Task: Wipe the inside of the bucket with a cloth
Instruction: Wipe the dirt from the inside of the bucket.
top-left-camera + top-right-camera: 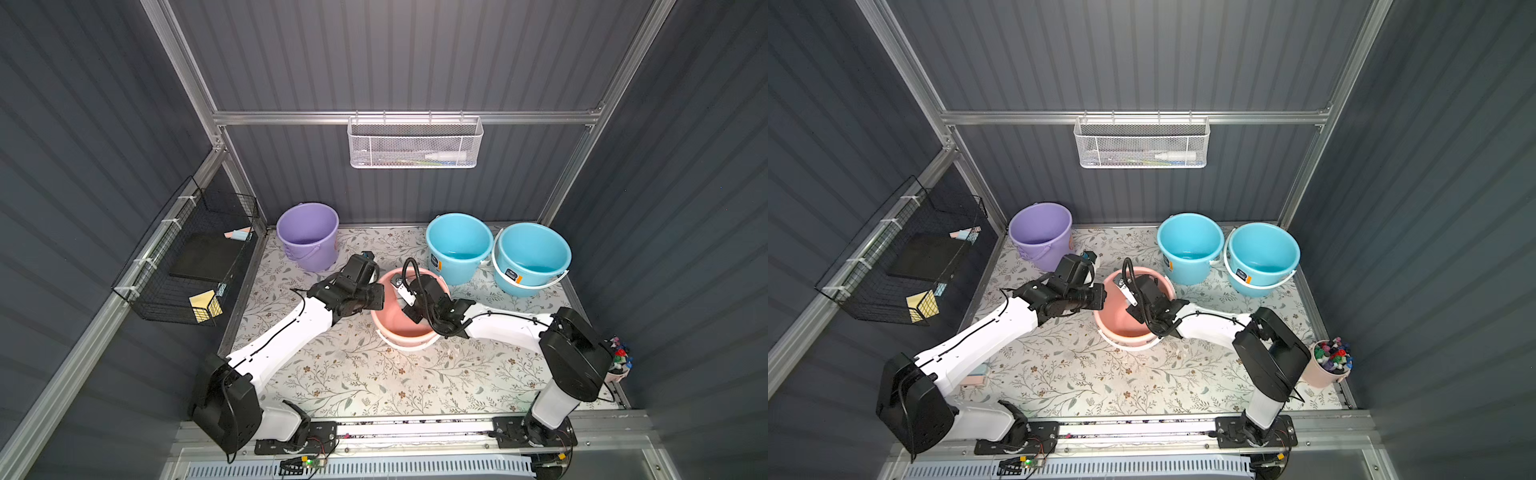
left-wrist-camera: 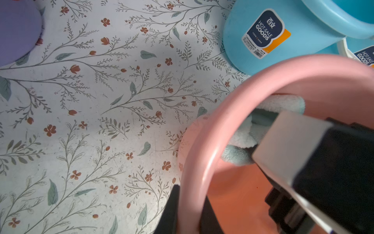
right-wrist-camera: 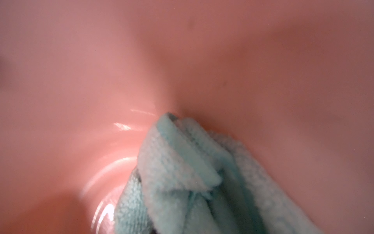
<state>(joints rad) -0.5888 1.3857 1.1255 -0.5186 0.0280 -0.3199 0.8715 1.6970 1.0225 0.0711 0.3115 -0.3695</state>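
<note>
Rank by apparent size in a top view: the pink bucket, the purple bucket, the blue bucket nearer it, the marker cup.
1. pink bucket, largest.
2. purple bucket and blue bucket: they look about alike, so no order between them.
3. marker cup, clearly smallest.

pink bucket [image 3: 85, 77]: smooth plastic, glossy, with bright streaks of reflected light low on the inner wall.
cloth [image 3: 182, 162]: soft terry with a nubbly pile, matt.
tabletop [image 2: 97, 137]: smooth floral-printed covering, low sheen, faintly scuffed.
blue bucket [image 2: 303, 44]: smooth plastic, satin.
label [image 2: 265, 33]: slick printed sticker.
purple bucket [image 1: 309, 259]: smooth plastic, dull sheen.
wall basket [image 1: 374, 141]: white perforated metal mesh.
side basket [image 1: 166, 309]: thin black wire grid.
frame rail [image 1: 291, 117]: bare brushed aluminium.
walls [image 1: 415, 62]: ribbed dark grey panels, matt.
</note>
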